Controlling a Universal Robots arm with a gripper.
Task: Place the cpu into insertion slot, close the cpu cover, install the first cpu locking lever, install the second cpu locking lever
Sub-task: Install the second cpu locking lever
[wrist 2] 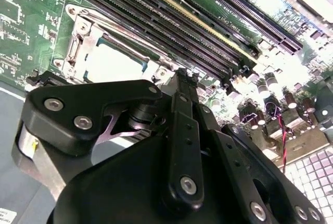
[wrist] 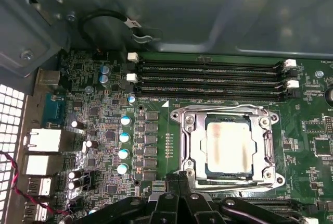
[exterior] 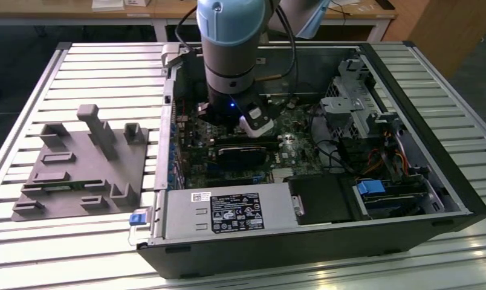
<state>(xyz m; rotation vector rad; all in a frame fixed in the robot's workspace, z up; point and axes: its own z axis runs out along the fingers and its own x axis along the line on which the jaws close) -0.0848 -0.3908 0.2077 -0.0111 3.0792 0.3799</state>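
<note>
The cpu sits in the insertion slot under the closed cpu cover, the end effector pinched together, empty, just beside it.

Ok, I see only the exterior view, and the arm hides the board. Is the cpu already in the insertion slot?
Observer: Yes. In the first wrist view the cpu lies flat in the insertion slot.
Operator: And the cpu cover?
Observer: The cpu cover lies flat over the chip, whose pale face shows through the window.
Operator: Where is the gripper?
Observer: The gripper is at the socket's edge, at the corner toward the rear ports. I cannot tell if it touches.
</note>
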